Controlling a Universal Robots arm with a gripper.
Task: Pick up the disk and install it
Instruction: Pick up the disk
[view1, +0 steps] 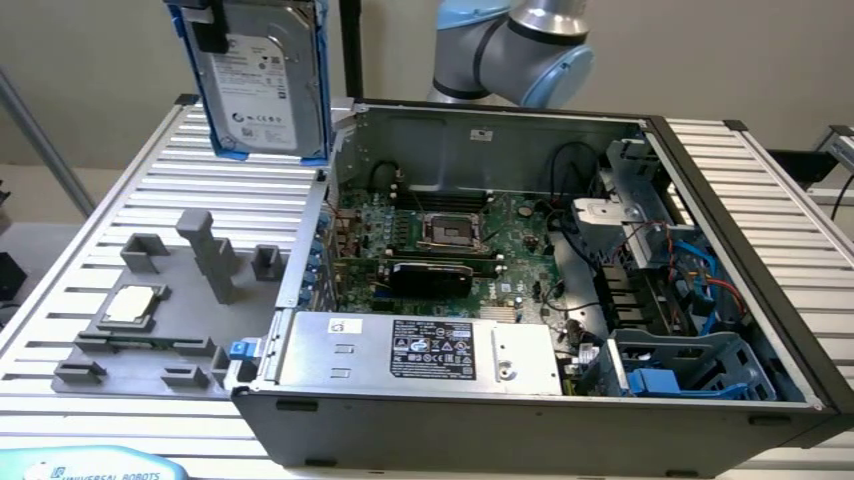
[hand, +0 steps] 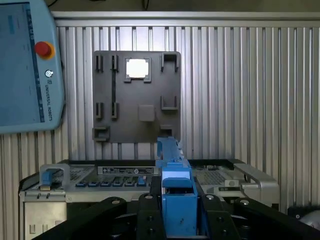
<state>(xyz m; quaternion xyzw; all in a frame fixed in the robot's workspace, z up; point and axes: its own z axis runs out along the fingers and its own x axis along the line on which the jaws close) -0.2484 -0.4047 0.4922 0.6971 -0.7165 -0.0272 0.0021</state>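
The disk (view1: 260, 85), a silver-grey hard drive with a white label in a bright blue carrier, hangs upright in the air above the slatted table (view1: 200, 180), just off the open computer case's far corner at the exterior view's left. My gripper (view1: 200, 25) reaches down from the picture's top edge and is shut on the disk's upper end. In the wrist view the blue carrier edge of the disk (hand: 175, 185) sits clamped between my black fingers (hand: 150, 212), with my gripper (hand: 177, 205) pointing down over the case's edge.
The open computer case (view1: 747, 230) holds a motherboard (view1: 454, 240), a grey power supply box with a black label (view1: 427, 350) and a blue drive bay (view1: 681, 370). A grey fixture plate (view1: 174, 340) carries a square processor chip (view1: 134, 303). A teach pendant (hand: 25, 65) lies nearby.
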